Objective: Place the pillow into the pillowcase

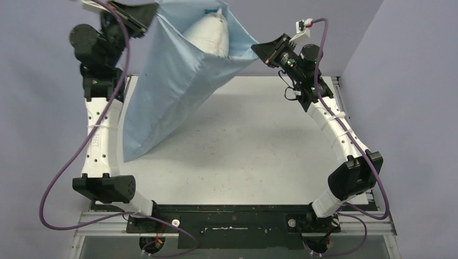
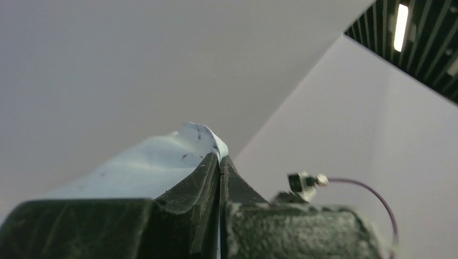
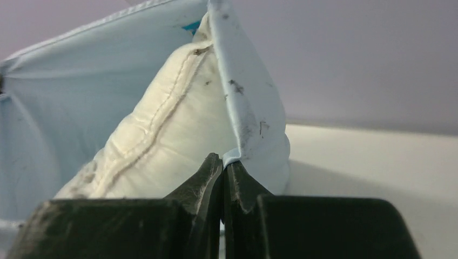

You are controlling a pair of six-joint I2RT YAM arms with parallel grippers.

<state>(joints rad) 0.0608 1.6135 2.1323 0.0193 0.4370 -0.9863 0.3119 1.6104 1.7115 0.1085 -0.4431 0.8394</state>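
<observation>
The light blue pillowcase (image 1: 167,91) hangs in the air above the table's back left, its mouth stretched wide between both grippers. The white pillow (image 1: 209,33) sits inside it, one end poking up out of the mouth. My left gripper (image 1: 154,9) is shut on the mouth's left edge, high at the top of the top view. My right gripper (image 1: 256,49) is shut on the right edge. In the right wrist view the pillow (image 3: 162,135) bulges just beyond the jaws, with the pillowcase hem (image 3: 243,102) pinched between them. In the left wrist view a fold of pillowcase (image 2: 162,162) is clamped.
The white table (image 1: 259,140) lies below. The pillowcase's lower corner (image 1: 129,155) hangs down near the left arm (image 1: 102,135). Grey walls stand behind and to the right. The right arm (image 1: 340,135) curves along the table's right side.
</observation>
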